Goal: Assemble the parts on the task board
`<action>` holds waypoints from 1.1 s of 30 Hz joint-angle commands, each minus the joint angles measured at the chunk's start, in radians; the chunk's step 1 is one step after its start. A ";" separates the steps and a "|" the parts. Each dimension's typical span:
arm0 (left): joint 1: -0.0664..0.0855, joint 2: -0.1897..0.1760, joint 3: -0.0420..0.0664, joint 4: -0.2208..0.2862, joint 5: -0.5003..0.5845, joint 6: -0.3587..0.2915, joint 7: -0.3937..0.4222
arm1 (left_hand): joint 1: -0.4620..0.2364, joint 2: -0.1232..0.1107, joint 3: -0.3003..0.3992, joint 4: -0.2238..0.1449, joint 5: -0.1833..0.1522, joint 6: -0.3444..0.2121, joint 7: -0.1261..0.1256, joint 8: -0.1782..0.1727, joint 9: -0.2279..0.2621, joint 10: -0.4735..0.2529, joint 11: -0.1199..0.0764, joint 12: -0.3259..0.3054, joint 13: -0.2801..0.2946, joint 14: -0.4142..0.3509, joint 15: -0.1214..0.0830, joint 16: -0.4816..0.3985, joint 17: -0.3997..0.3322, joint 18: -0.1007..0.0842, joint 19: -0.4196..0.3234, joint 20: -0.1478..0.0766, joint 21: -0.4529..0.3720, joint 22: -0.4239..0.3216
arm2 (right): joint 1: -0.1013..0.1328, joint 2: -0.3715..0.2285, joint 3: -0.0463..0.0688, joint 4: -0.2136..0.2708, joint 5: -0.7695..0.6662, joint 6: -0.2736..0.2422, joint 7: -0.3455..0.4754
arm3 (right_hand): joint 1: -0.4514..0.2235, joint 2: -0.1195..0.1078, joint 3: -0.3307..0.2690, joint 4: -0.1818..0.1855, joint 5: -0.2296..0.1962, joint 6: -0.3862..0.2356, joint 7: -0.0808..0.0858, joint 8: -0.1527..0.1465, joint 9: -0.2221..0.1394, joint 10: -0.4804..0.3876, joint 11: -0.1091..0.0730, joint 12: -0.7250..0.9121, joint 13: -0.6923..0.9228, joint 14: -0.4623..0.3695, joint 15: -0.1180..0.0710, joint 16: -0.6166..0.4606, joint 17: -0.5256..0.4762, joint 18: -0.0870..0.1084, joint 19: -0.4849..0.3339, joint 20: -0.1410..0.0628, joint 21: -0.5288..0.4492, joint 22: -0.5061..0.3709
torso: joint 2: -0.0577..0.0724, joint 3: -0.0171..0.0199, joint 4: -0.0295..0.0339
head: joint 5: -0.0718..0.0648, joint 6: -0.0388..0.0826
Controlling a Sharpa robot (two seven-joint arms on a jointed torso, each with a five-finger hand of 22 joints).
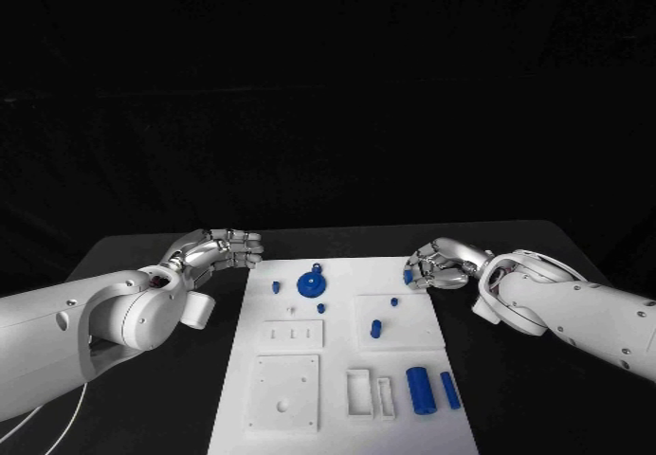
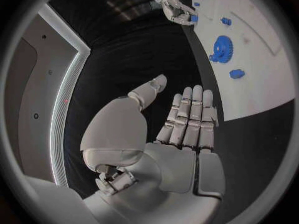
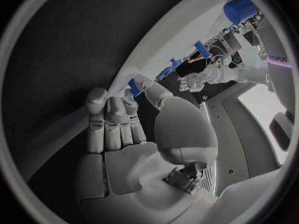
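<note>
While both arms reach in over the black counter [image 1: 136,251], I see the white task board [image 1: 342,360] lying in the middle between them, running from the near edge toward the far side. My left hand [image 1: 219,251] hovers just beside the board's far left corner, over bare counter; in the left wrist view its fingers [image 2: 190,119] lie straight and side by side with the thumb apart, and it holds nothing. My right hand [image 1: 440,263] sits at the board's far right edge, fingers curled inward beside a small blue part [image 1: 408,276]; the thumb tip seems to touch that part in the right wrist view, but I cannot tell whether the hand truly pinches it. On the far part of the board a blue gear [image 1: 313,282] stands, with a small blue peg [image 1: 276,286] to its left and another small piece [image 1: 321,307] just nearer. On a raised square plate to the right a blue pin [image 1: 376,328] stands upright, a tiny blue piece [image 1: 393,302] beyond it. Near the right corner two blue cylinders [image 1: 421,390] lie side by side, next to a white open tray [image 1: 358,392].
</note>
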 commanded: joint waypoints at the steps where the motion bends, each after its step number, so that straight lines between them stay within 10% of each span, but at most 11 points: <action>1: 0.001 0.002 0.001 0.000 -0.004 0.016 0.005 | 0.001 0.003 0.001 -0.002 0.001 -0.002 0.030 -0.001 0.001 -0.003 0.004 0.001 -0.001 -0.001 0.001 0.004 -0.001 0.018 0.002 -0.004 0.004 0.020 | -0.001 0.002 0.000 -0.002 -0.025 0.007 0.004 | -0.013 0.001 0.010 0.000 -0.005 0.022 0.006 0.007 0.002 0.003 -0.004 0.000 -0.002 -0.001 -0.007 -0.004 0.001 0.099 0.005 0.001 -0.002 0.017 | 0.000 0.0003 0.0005 | -0.001 -0.001; 33: 0.001 0.004 0.001 0.004 -0.043 0.050 -0.020 | -0.019 0.016 -0.003 0.016 0.003 0.008 0.027 0.003 0.005 0.006 0.001 0.005 0.000 0.005 -0.001 0.010 -0.002 0.017 0.003 -0.005 0.005 0.020 | -0.005 0.001 0.000 0.030 -0.039 -0.150 -0.077 | -0.041 -0.002 0.118 0.018 0.013 0.050 -0.003 0.014 0.006 0.017 -0.014 -0.002 -0.006 0.011 -0.016 -0.009 0.006 0.099 0.021 -0.005 -0.001 0.014 | -0.001 -0.0035 0.0004 | -0.011 0.002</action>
